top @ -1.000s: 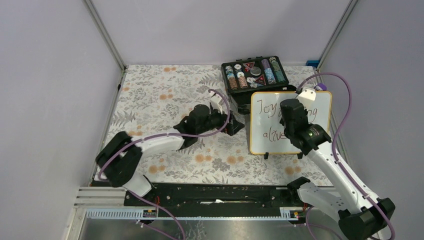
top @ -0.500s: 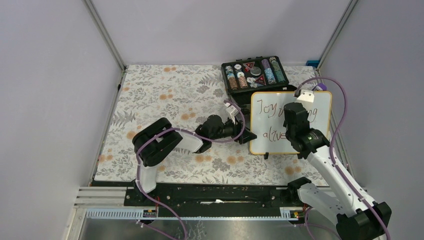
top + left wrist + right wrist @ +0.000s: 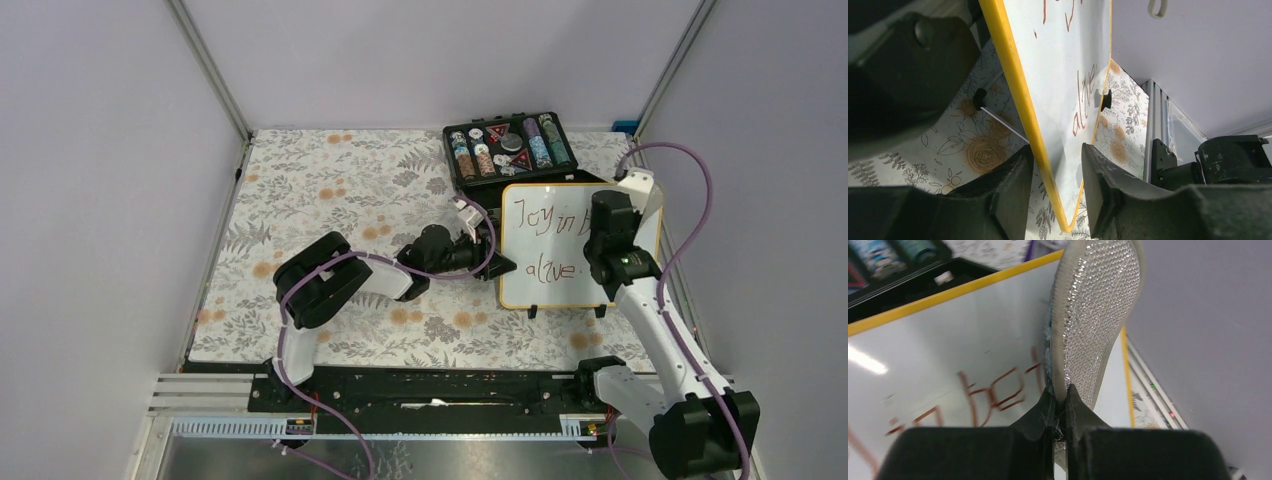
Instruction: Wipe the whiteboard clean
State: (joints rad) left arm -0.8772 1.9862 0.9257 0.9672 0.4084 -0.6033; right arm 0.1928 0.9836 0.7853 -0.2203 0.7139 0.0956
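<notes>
The whiteboard (image 3: 545, 250), yellow-framed with red handwriting (image 3: 535, 218), stands tilted on small black feet at the right of the table. My left gripper (image 3: 503, 266) is at its lower left edge. In the left wrist view the gripper (image 3: 1057, 152) is open, and its fingers (image 3: 1015, 175) straddle the whiteboard (image 3: 1068, 75) with a small gap on each side. My right gripper (image 3: 620, 207) is over the board's upper right. In its wrist view this gripper (image 3: 1060, 392) is shut on a flat eraser (image 3: 1098, 305) with a sparkly silver back, held up over the whiteboard (image 3: 948, 350).
A black case of coloured chips (image 3: 508, 148) lies open just behind the board. A floral cloth (image 3: 330, 190) covers the table. Enclosure walls and a metal rail (image 3: 676, 285) run close along the board's right side.
My left arm reached right to the board's left edge and its jaws narrowed around it. My right gripper moved the eraser right, uncovering more of the top line.
</notes>
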